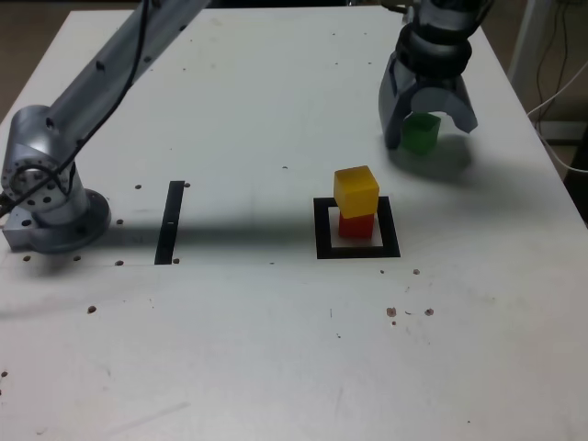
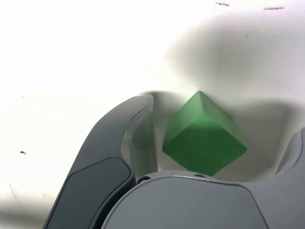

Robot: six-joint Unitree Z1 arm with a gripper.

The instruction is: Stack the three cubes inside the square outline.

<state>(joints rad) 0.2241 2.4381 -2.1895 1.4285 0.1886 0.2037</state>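
A yellow cube (image 1: 356, 191) sits on a red cube (image 1: 356, 226), both inside the black square outline (image 1: 322, 230) near the table's middle. The green cube (image 1: 422, 134) rests on the table at the far right of the exterior view. My gripper (image 1: 430, 127) hangs over it, open, with one finger on each side of the cube and a gap on both sides. In the wrist view the green cube (image 2: 204, 135) lies corner-on between the wide-apart fingers (image 2: 125, 125), touching neither that I can see.
The arm's base (image 1: 46, 197) stands at the exterior view's left. A thin black strip (image 1: 171, 221) lies on the table between the base and the square outline. White cables (image 1: 556, 96) hang past the table's right edge. Small dark specks dot the tabletop.
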